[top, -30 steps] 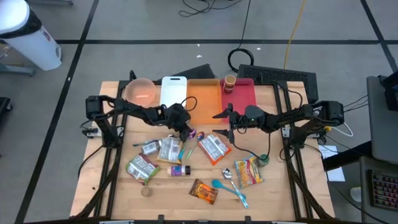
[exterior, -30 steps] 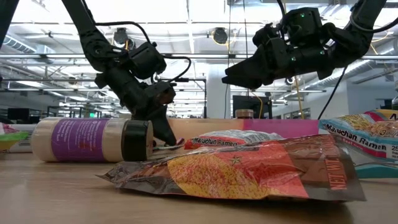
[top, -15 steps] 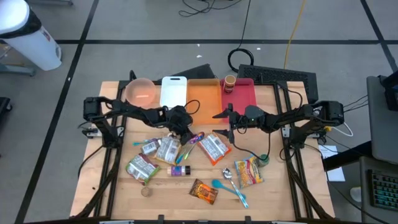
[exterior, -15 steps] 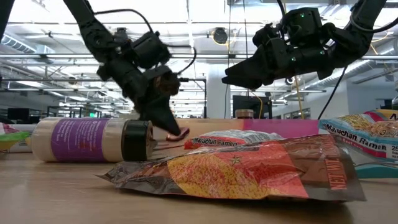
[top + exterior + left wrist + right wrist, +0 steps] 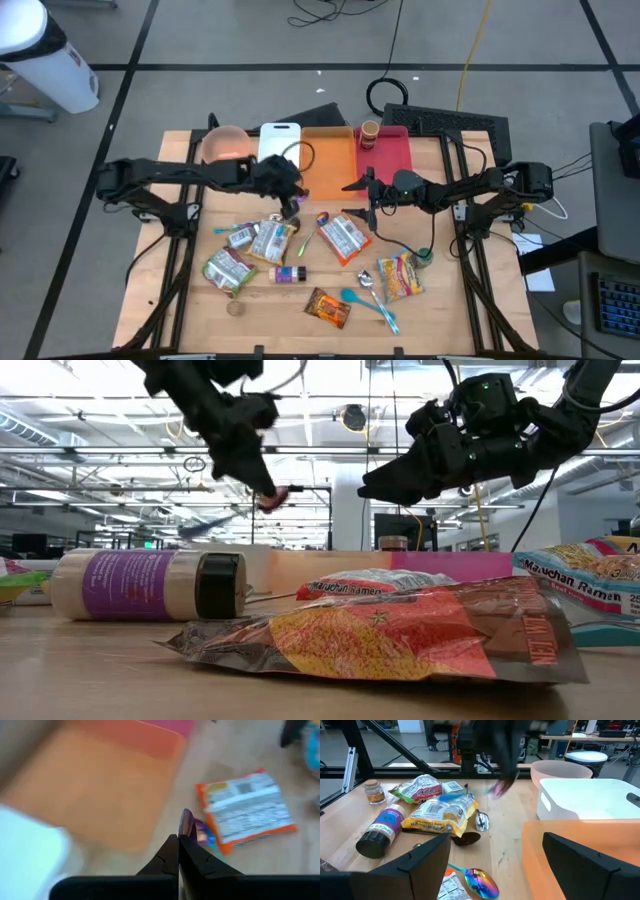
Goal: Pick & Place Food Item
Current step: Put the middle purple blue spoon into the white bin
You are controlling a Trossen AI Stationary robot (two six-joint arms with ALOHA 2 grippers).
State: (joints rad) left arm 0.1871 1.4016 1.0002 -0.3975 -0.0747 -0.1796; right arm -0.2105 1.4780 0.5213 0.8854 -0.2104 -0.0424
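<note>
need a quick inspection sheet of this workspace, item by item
surface: wooden table, no spills seen.
job's things: spoon with a shiny purple head pinched in the left gripper, lifted off the table near the orange bin; pink bowl, white bin and red bin in the same back row.
clutter: ramen packs, spice bottle, snack bag, spoons, all loose.
grippers: left shut on the item; right gripper open, hovering beside the red bin.
cables: black coil and yellow lead on the floor.
surroundings: nothing seen of people.
</note>
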